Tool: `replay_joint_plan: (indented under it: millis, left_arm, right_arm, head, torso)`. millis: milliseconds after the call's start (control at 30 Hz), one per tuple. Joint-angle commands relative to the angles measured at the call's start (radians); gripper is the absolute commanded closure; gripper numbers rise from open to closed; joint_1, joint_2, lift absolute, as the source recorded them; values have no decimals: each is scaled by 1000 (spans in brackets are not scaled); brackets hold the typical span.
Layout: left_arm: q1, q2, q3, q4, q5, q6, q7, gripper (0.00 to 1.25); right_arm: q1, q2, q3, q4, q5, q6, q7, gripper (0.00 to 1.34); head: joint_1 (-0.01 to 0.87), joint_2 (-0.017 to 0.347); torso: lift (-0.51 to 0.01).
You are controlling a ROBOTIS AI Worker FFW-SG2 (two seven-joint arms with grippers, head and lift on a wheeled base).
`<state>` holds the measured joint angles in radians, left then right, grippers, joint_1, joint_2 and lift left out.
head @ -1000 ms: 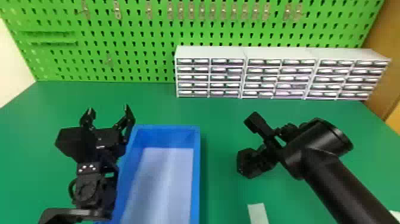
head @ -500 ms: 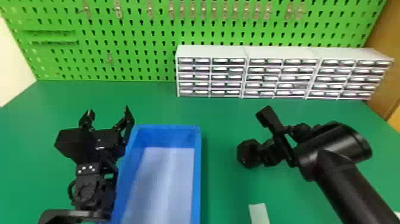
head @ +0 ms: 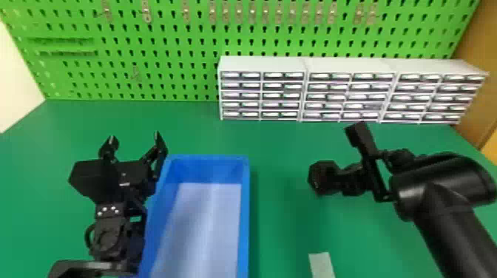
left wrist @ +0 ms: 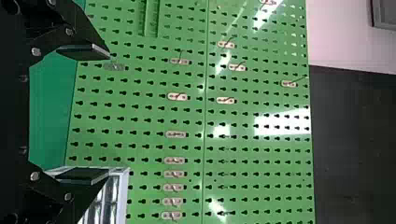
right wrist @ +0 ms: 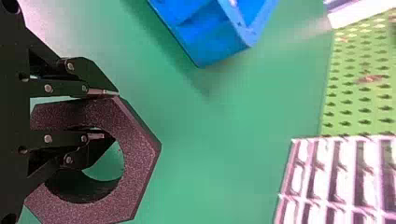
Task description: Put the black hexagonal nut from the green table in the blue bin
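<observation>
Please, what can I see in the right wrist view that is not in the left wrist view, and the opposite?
Right wrist view: the black nut, held by its wall in the right gripper, and part of the blue bin.
Left wrist view: the left gripper with fingers apart, and a dark surface past the pegboard.
Both: pegboard, green table, white drawers.

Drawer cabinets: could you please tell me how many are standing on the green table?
3, in a row before the pegboard: the left cabinet, the middle cabinet and the right cabinet.
</observation>
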<state>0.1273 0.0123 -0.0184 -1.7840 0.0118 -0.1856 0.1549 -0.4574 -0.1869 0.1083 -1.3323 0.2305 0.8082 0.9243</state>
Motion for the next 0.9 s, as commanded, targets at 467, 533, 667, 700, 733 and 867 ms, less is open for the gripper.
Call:
replay_joint_plan:
  millis: [467, 533, 667, 700, 733, 867]
  left_arm:
    - [-3, 0, -6, 9, -3, 0, 2, 369]
    - [-3, 0, -8, 9, -3, 0, 2, 369]
    - [-3, 0, -8, 9, -3, 0, 2, 369]
    - [-3, 0, -9, 9, -3, 0, 3, 369]
    - [-5, 0, -9, 9, -3, 0, 3, 369]
    - [-8, 0, -8, 9, -6, 0, 5, 369]
  right_arm:
    - [71, 20, -117, -254, -195, -12, -101, 1265]
    - [77, 21, -117, -283, -212, -12, -114, 1265]
    - [82, 21, -102, -331, -258, -12, -128, 1265]
    - [82, 20, -98, -340, -266, -12, -130, 1265]
    - [82, 20, -91, -347, -275, -12, -130, 1265]
    - [80, 17, -58, -377, -318, -10, -136, 1265]
  head:
    - [657, 57]
    - [657, 57]
    - [657, 57]
    - [657, 57]
    - [657, 57]
    - [657, 57]
  torso:
    - [-95]
    - [-95]
    - [-95]
    - [-95]
    - [-95]
    - [-95]
